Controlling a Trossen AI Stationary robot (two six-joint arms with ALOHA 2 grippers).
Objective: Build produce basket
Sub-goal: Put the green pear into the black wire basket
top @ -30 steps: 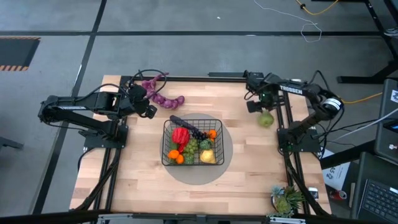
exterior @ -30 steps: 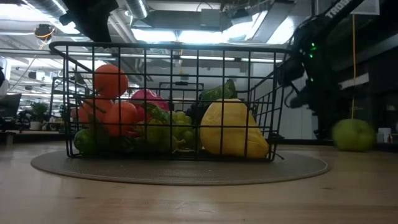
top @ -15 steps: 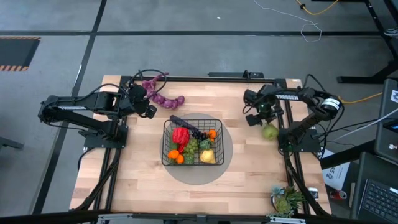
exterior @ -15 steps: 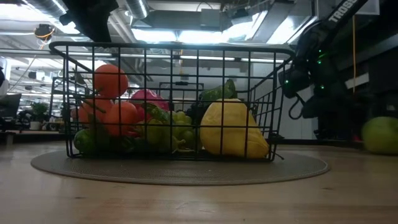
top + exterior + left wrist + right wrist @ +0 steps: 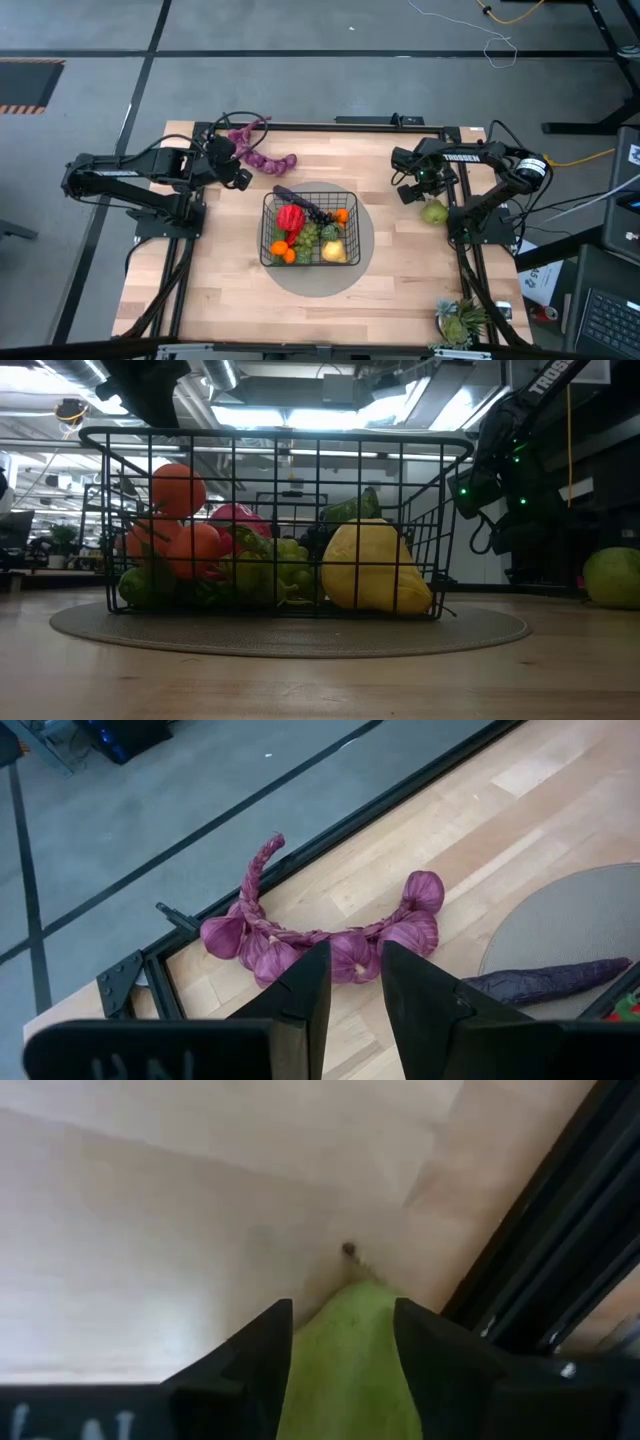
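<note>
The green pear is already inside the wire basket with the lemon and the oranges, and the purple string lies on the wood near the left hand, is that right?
Not quite. The green pear is not in the basket; the high view shows it on the wood by the table's right edge, under the right hand. The rest holds: the lemon and oranges are in the basket, and the purple string lies near the left hand.
</note>
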